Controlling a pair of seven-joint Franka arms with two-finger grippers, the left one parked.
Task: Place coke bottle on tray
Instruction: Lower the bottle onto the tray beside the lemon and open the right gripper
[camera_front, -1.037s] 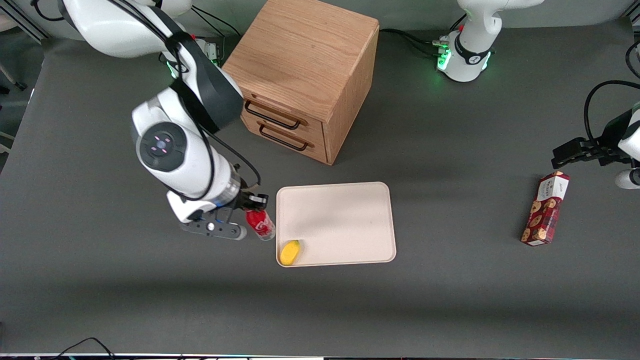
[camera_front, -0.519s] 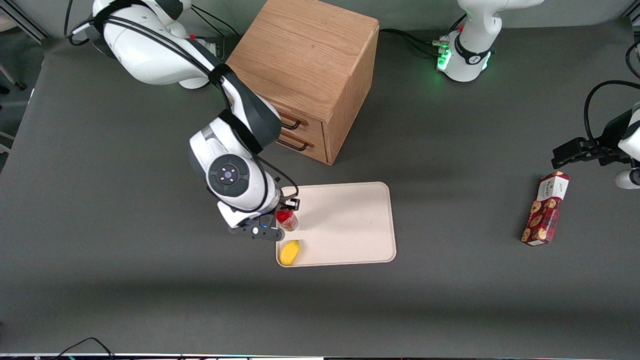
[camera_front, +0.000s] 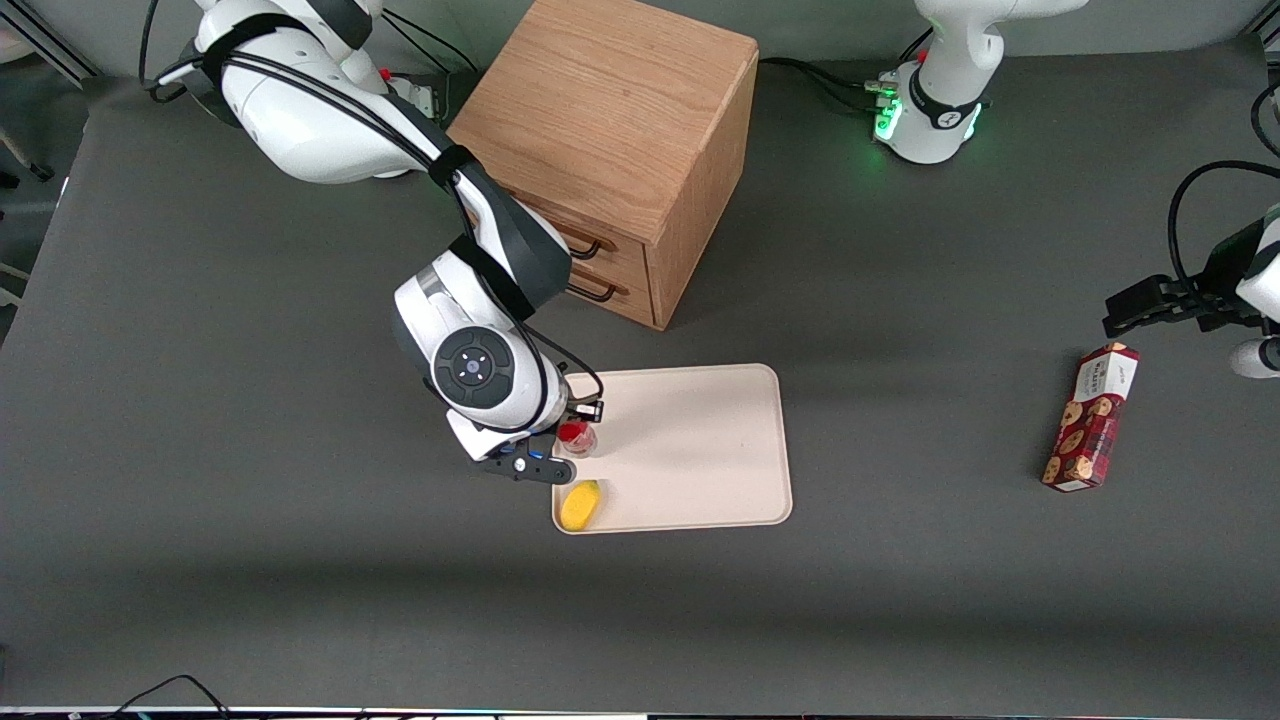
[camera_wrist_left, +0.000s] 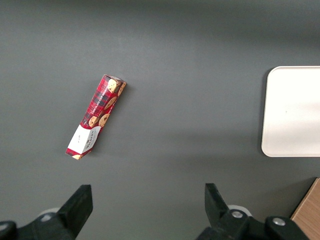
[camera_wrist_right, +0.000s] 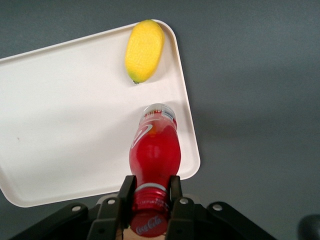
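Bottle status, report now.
Pincer shut on bottle at the cap, upright over tray edge. Bottle base by the rim, release not done. Yellow fruit on tray nearby, apart from bottle.

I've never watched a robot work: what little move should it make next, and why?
Probably lower the coke bottle straight down. The gripper has its jaws shut on the bottle's neck, upright over the tray near its edge, apart from the yellow fruit; whether its base touches is unclear.

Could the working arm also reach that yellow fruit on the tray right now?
Probably not yet. The fruit lies uncovered on the tray, close to the gripper, but the gripper is shut on the coke bottle, so it would likely need to release that first.
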